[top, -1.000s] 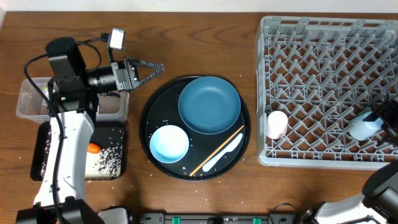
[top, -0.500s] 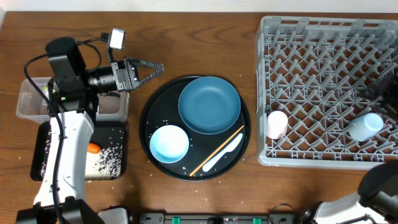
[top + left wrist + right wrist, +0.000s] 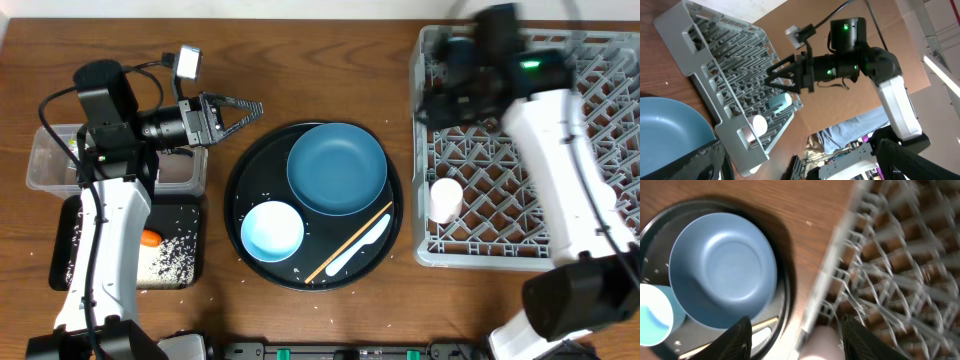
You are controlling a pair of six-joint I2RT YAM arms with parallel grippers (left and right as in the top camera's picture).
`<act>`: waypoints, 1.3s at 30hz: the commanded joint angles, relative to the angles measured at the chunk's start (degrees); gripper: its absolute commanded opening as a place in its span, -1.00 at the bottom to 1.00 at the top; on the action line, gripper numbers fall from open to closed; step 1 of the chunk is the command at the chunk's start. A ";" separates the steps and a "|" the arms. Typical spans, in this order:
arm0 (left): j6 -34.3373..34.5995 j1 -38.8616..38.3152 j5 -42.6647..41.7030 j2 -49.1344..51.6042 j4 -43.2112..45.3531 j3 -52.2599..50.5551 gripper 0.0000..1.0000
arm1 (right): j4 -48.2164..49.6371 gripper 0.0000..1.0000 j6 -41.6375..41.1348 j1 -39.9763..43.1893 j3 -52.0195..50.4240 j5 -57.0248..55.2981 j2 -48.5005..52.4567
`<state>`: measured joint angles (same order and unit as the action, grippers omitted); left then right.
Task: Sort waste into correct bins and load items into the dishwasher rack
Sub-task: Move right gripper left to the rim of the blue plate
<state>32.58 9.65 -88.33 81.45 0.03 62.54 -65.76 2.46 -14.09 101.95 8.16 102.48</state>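
The grey dishwasher rack (image 3: 600,110) fills the right side, with a pale pink cup (image 3: 445,198) lying in its front-left cell. A light blue cup (image 3: 779,103) lies in the rack too; overhead, my right arm hides it. My right gripper (image 3: 432,105) hovers open and empty over the rack's back-left corner, blurred. The dark-blue plate (image 3: 337,168), light-blue bowl (image 3: 272,230), white spoon (image 3: 358,247) and chopstick (image 3: 320,268) rest on the round black tray (image 3: 250,180). Left of that tray, my left gripper (image 3: 240,108) hangs open and empty.
A clear tub (image 3: 55,160) stands at the far left. In front of it, the flat black tray (image 3: 180,215) holds rice grains and a carrot (image 3: 150,238). A few grains lie scattered on the round tray and the wooden table (image 3: 300,60).
My right arm has swung from the rack's front-right edge to above its back-left corner, leaving the light blue cup in the rack. The left arm has not moved.
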 commanded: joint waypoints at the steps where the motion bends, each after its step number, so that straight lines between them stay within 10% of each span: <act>1: -1.01 0.13 -0.57 0.11 0.07 0.00 0.96 | 1.95 0.02 -1.14 -5.20 0.02 -10.34 3.76; 13: -1.01 0.13 -0.57 0.11 0.07 0.00 0.96 | 10.88 -0.34 -1.18 -12.50 0.02 -10.29 19.21; 39: -1.01 0.15 -0.57 0.11 0.07 0.00 0.96 | 12.81 -0.49 -1.14 -12.55 -0.87 -12.98 24.20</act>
<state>32.56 9.65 -88.36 81.45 0.03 62.54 -53.32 1.65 -26.48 101.82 -3.01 126.02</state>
